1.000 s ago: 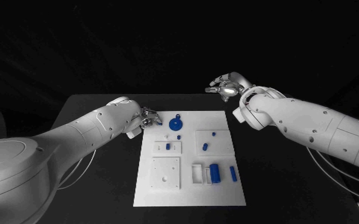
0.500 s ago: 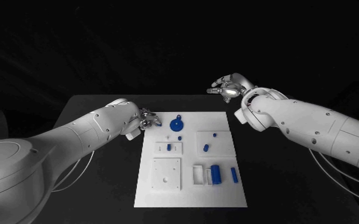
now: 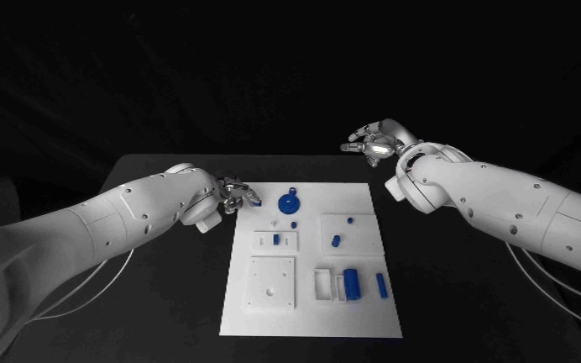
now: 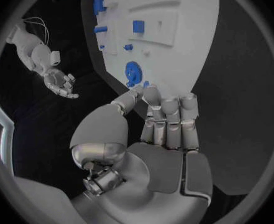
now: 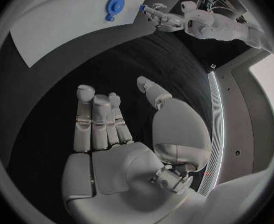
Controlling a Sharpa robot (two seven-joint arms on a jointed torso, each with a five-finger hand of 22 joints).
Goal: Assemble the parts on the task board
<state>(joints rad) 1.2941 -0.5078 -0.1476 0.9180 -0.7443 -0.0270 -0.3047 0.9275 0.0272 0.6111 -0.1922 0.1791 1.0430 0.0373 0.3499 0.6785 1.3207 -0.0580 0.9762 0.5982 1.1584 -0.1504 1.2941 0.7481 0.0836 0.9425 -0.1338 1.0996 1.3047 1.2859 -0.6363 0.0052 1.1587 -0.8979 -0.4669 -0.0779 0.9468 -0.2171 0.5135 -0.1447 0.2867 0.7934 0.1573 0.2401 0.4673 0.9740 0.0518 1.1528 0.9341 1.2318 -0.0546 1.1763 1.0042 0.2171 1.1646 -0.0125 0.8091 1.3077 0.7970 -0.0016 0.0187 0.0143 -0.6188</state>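
The white task board point(image 3: 309, 304) lies in the middle of the black table. A round blue part point(image 3: 290, 203) sits near its far edge, and it also shows in the left wrist view point(image 4: 134, 73). Small blue pieces point(image 3: 336, 239) dot the board's middle, and a blue cylinder point(image 3: 351, 282) stands in a white holder near the front. My left hand point(image 3: 236, 193) hovers at the board's far left corner, its thumb and a finger pinching a tiny blue part point(image 5: 141, 7). My right hand point(image 3: 378, 143) is raised beyond the far right corner, open and holding nothing.
A white square block point(image 3: 271, 279) with small holes sits at the board's front left. A slim blue bar point(image 3: 379, 284) lies at the front right. Black table point(image 3: 158, 237) surrounds the board on every side.
The right hand has edged slightly to the right, away from the board's corner. The left hand stays by the far left corner with its small part.
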